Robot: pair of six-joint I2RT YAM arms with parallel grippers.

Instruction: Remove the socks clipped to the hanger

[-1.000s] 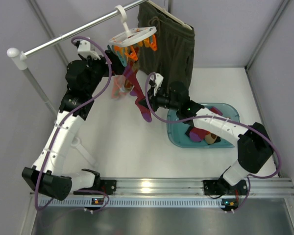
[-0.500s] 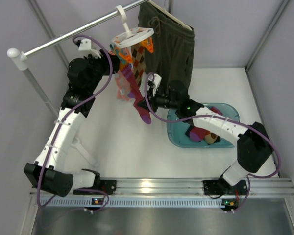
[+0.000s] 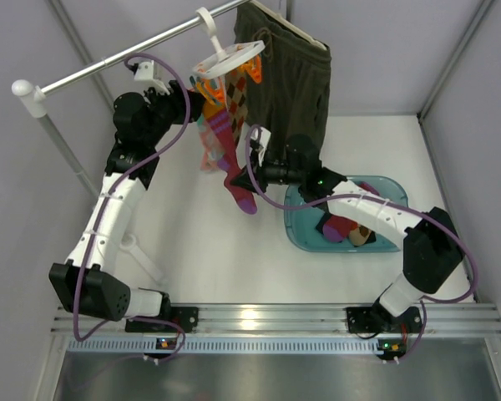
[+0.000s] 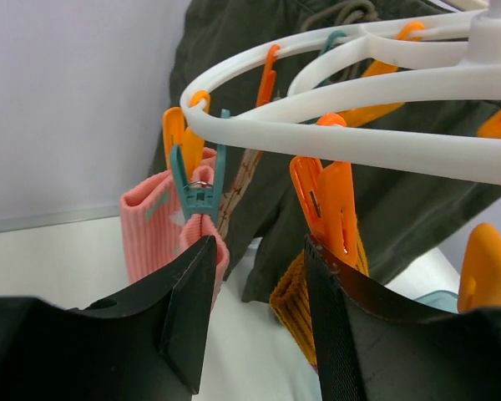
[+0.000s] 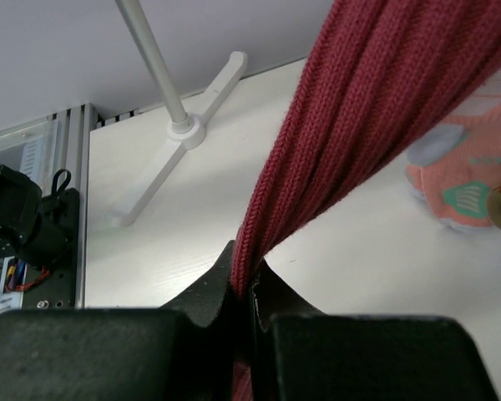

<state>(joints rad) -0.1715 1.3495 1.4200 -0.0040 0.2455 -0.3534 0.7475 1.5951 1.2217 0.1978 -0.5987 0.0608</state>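
The white ring hanger (image 3: 225, 60) hangs by its hook from the rail, with orange and teal pegs under it. A maroon sock (image 3: 234, 167), a pink sock (image 3: 209, 146) and a diamond-pattern sock (image 3: 236, 92) hang from it. My right gripper (image 3: 249, 178) is shut on the maroon sock (image 5: 342, 125) low down, and the sock runs taut up from the right gripper (image 5: 244, 280). My left gripper (image 4: 259, 276) sits just under the ring (image 4: 342, 125), jaws apart with nothing between them. Its right finger touches an orange peg (image 4: 327, 200) clipping the maroon sock's mustard cuff (image 4: 296, 305). Its left finger is beside the teal peg (image 4: 199, 184) on the pink sock (image 4: 154, 234).
Olive shorts (image 3: 288, 83) hang on a straight hanger right behind the ring. A teal bin (image 3: 392, 196) at the right holds loose socks (image 3: 342, 227). The metal rail (image 3: 108, 63) slants across the back left, its stand foot (image 5: 188, 125) on the table.
My left gripper has moved to the ring and its jaws have narrowed. The hanger and socks have swung slightly right. My right gripper has kept hold of the maroon sock.
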